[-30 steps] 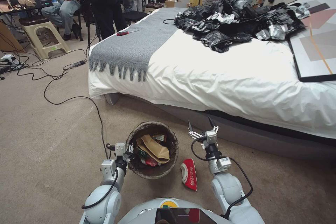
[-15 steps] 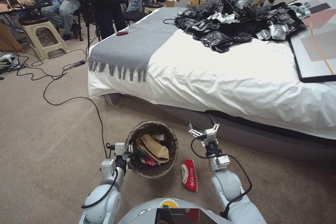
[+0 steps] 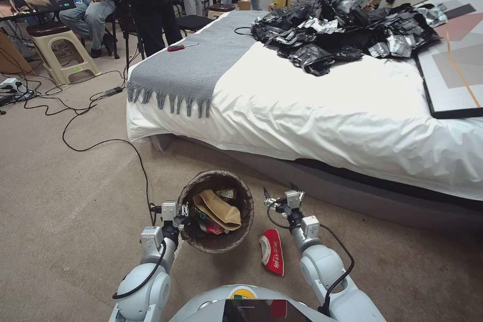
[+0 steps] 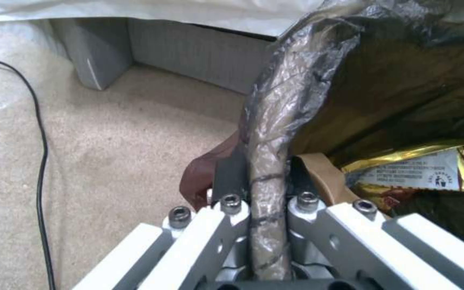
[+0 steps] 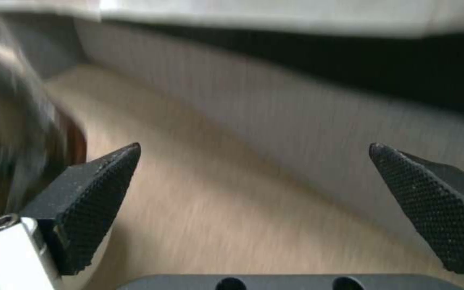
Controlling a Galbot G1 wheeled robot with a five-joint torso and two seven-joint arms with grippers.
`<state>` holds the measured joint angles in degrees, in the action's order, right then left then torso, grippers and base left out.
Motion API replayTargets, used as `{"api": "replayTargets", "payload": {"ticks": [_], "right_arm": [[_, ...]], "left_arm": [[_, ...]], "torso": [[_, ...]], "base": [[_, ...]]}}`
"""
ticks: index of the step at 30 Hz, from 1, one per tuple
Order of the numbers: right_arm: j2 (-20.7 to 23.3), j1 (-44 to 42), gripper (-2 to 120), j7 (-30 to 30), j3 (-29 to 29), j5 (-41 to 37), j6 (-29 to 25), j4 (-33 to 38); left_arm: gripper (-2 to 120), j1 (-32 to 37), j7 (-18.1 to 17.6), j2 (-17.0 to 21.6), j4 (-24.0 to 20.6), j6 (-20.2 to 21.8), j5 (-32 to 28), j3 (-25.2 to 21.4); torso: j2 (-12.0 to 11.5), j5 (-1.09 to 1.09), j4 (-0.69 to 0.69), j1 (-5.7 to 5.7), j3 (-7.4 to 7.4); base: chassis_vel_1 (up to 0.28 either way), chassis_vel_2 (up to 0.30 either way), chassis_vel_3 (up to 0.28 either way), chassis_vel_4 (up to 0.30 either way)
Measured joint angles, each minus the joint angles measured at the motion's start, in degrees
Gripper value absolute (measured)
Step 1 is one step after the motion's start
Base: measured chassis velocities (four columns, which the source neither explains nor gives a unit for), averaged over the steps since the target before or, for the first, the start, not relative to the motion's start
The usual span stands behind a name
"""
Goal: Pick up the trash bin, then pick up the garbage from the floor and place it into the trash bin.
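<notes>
One trash bin (image 3: 216, 241), left tool (image 3: 185, 210) clamping its rim; one cup (image 3: 271, 258) on floor.

Bed (image 3: 327, 110), grey throw (image 3: 196, 65), black bag pile (image 3: 342, 30), stool (image 3: 58, 43).

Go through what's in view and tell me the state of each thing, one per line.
Bin: upright, bag-lined, part full of litter.
Left hand: shut on the bin rim.
Right hand: open, empty, near the bed base.
Red cup: lying on its side on the carpet, beside the bin.
</notes>
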<state>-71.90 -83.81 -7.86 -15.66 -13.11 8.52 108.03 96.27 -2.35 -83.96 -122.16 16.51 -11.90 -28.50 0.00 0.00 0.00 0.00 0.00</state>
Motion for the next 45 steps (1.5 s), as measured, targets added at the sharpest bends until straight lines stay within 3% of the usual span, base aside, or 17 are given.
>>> {"api": "replayTargets", "payload": {"ticks": [8,18,23,45], "right_arm": [[3.72,-1.11,100,-5.73,3.31,-8.59,11.79,1.06],[8.72,-2.33,100,-6.65,7.11,-10.33,13.72,-1.33],[8.19,-2.69,100,-7.02,8.63,-13.66,15.64,-3.11],[2.43,3.56,100,-5.28,11.43,-12.37,14.58,-17.18]], "left_arm": [[2,-0.48,-0.02,0.00,-0.02,0.19,-0.27,-0.11],[2,-0.55,-0.02,-0.48,0.02,0.22,-0.11,0.14],[2,-0.52,-0.01,-0.63,0.13,0.17,0.11,0.21],[2,-0.19,-0.01,-0.92,-0.07,0.12,0.79,0.34]], "torso": [[0.00,0.01,0.00,0.00,0.00],[0.00,0.01,0.00,0.00,0.00],[0.00,0.01,0.00,0.00,0.00],[0.00,-0.04,0.01,0.00,0.00]], "base": [[0.000,0.000,0.000,0.000],[0.000,0.000,0.000,0.000],[0.000,0.000,0.000,0.000],[0.000,0.000,0.000,0.000]]}}
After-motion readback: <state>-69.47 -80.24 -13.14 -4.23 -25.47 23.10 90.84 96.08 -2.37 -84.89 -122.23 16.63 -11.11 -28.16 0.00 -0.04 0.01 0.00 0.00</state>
